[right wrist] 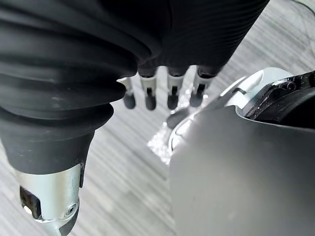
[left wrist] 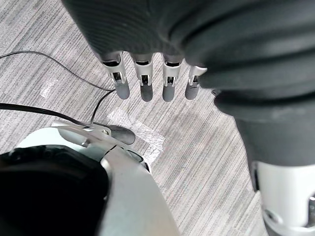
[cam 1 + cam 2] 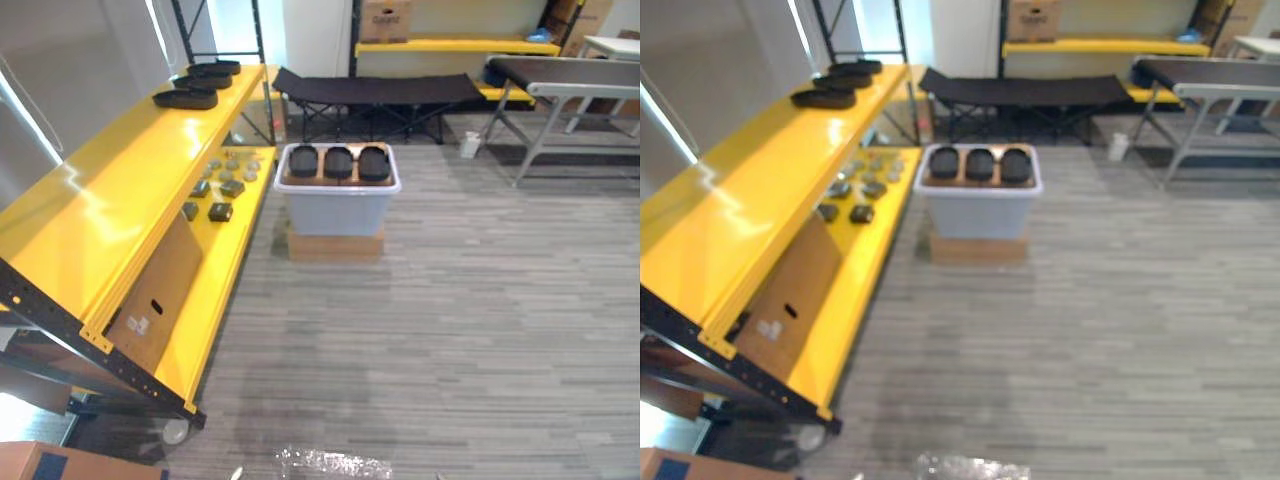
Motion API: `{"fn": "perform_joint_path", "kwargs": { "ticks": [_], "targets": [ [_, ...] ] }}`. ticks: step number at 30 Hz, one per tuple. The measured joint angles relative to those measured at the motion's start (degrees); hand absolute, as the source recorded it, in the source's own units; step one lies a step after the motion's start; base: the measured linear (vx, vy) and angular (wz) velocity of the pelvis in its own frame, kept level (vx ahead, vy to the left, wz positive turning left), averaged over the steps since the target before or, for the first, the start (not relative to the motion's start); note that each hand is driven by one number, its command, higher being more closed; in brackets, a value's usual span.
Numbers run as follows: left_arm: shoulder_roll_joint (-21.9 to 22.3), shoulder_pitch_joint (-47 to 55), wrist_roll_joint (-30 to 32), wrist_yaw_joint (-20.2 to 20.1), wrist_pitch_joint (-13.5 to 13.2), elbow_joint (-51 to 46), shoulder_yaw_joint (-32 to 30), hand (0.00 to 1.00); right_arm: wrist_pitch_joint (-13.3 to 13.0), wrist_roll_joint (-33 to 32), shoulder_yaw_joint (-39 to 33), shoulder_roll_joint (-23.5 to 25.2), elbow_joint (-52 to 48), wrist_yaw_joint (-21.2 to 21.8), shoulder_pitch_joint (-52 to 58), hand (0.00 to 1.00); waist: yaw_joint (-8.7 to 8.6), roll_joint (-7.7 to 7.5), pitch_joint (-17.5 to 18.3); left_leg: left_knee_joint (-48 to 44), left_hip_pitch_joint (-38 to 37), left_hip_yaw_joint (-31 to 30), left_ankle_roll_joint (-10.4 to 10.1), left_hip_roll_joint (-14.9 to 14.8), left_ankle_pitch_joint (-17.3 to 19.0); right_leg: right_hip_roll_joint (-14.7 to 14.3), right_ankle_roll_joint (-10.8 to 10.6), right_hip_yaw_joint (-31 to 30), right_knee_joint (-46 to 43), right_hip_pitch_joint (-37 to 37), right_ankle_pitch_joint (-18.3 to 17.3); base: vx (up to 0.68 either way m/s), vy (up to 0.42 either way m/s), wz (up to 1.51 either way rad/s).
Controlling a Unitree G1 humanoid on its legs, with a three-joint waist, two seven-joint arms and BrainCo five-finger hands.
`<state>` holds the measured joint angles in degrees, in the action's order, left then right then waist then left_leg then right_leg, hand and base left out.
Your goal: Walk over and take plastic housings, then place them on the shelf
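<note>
In the left eye view, 3 black plastic housings [image 3: 338, 161] lie side by side across the top of a pale grey bin [image 3: 335, 212]. The bin stands on a flat cardboard box [image 3: 335, 246] on the striped grey floor [image 3: 460, 330], just beside the yellow shelf [image 3: 110, 200]. A cluster of dark trays [image 3: 197, 85] (much the same look as the housings, from here) sits at the far end of the shelf's top board. The lower board carries small grey parts [image 3: 222, 185], and a cardboard sheet [image 3: 155, 295] leans beneath the top board.

In the right eye view, a black folding cot [image 3: 1025, 92] stands behind the bin, with a grey-framed table [image 3: 1205, 80] off to the right.

In the left wrist view, the left hand [image 2: 145, 83] hangs above the floor, fingers straight and slack, holding nothing.

In the right wrist view, the right hand [image 1: 172, 96] hangs the same way, fingers loose and pointing down, empty.
</note>
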<state>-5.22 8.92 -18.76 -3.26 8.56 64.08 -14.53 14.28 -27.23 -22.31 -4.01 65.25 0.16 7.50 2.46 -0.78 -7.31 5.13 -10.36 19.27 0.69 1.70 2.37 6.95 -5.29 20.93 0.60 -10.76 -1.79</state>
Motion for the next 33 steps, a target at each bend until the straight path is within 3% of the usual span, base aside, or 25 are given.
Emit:
{"fn": "perform_joint_path", "kwargs": {
  "ticks": [7, 9, 13, 21, 30, 32, 33],
  "targets": [
    [-0.4, -2.38, 0.8, 0.89, -1.26, -0.41, -0.55, 0.0, -0.5, 2.09, 5.49, -0.74, -2.14, 1.07, -0.62, 0.0, 0.64, -0.82, -2.18, 0.01, 4.65, -2.19, 0.93, 0.03, -0.97, 0.21, 0.91, 1.6, -1.47, 4.25, -0.66, -0.03, -0.005, 0.14],
    [-0.61, -3.41, 0.48, 1.58, -2.26, -0.48, -0.55, 0.0, -0.5, 1.83, 6.82, -0.81, -2.33, 1.04, -1.19, 0.0, 1.09, -1.64, -3.37, 0.0, 6.17, -3.14, 0.79, -0.04, -1.27, 0.14, 0.87, 2.48, -1.6, 5.22, -0.63, 0.01, -0.025, 0.24],
    [-0.73, -4.37, -3.34, 2.91, -3.13, -0.66, -0.55, 0.0, -1.0, -0.37, 8.56, -0.69, -2.62, 0.72, -2.21, 0.0, 2.93, -2.67, -4.99, -0.03, 7.54, -3.22, 0.67, -0.08, -1.46, -0.09, 1.12, 2.3, -1.7, 6.58, -0.77, 0.05, -0.015, 0.04],
    [-0.39, -5.0, -3.03, 5.54, -3.99, -0.41, -0.5, 0.0, -3.87, -1.75, 10.21, 1.07, -3.49, -1.84, -4.53, 0.0, 3.37, -2.54, -5.84, -0.32, 8.3, -3.02, 0.5, 0.19, -1.35, 0.05, 1.18, 1.8, -0.96, 6.8, -0.74, 0.05, 0.004, 0.03],
    [-0.09, -4.91, -2.9, 7.09, -6.57, 0.04, -0.43, 0.0, -4.26, -1.2, 10.19, 1.29, -3.72, -1.82, -4.23, 0.0, 3.48, -2.6, -5.87, -0.06, 5.09, -1.41, 0.05, 0.19, -0.99, 0.63, 1.14, -0.45, -1.59, 4.95, -0.71, -0.03, 0.014, -0.12],
    [-0.05, -4.8, -2.65, 7.24, -6.99, 0.02, -0.06, 0.0, -4.26, -1.23, 10.26, 1.3, -4.32, -2.02, -3.74, 0.0, 3.41, -2.59, -5.87, -0.05, 4.04, -1.51, 0.47, 0.16, -0.43, 1.17, 0.84, -0.47, -3.81, 4.93, -1.52, -0.08, 0.04, -0.01],
    [-0.08, -4.67, -2.22, 7.58, -7.08, 0.02, 0.21, 0.0, -4.28, -1.25, 10.51, 1.29, -4.97, -2.45, -3.46, 0.0, 3.14, -2.56, -5.93, -0.06, 3.14, -1.88, 0.89, 0.09, 0.58, 2.17, 0.94, -0.68, -9.81, 6.33, -3.5, -0.1, 0.05, 0.05]
  ]
}}
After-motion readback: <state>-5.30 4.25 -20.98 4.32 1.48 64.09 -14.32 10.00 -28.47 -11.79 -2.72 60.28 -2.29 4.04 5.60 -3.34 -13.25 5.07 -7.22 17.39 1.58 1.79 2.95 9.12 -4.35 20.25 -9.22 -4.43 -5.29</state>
